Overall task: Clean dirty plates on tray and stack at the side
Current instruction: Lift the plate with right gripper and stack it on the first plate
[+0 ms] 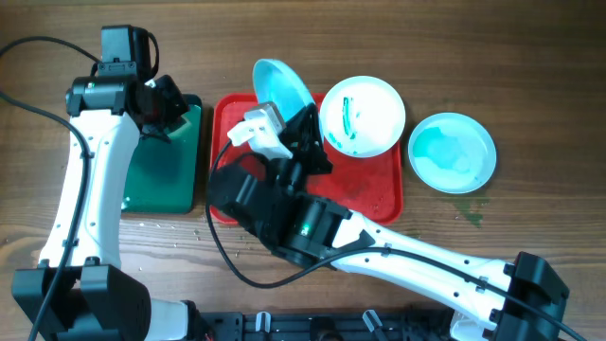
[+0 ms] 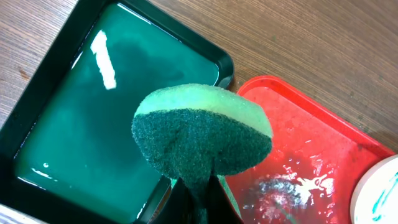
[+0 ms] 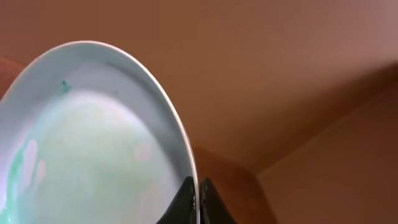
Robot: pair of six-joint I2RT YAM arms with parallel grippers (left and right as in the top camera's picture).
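One green sponge (image 2: 202, 134) pinched in the left gripper (image 2: 199, 200), above the dark green tray (image 1: 161, 180) near the table's (image 1: 530, 76) left edge. Right gripper (image 3: 198, 202) pinches the rim of a tilted plate (image 1: 282, 87) over the red tray's (image 1: 365, 185) top-left corner. Streaked plate (image 1: 363, 116) rests at its top-right corner. Smeared plate (image 1: 453, 152) lies on the table just right of the tray.

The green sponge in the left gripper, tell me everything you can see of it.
The green sponge has two layers: a pale green foam body and a dark green, rough scouring face turned towards the left wrist camera. Its outline looks rounded. The left gripper clamps its lower edge, holding it raised above where the dark green tray of green liquid meets the red tray. Nothing else appears to touch it.
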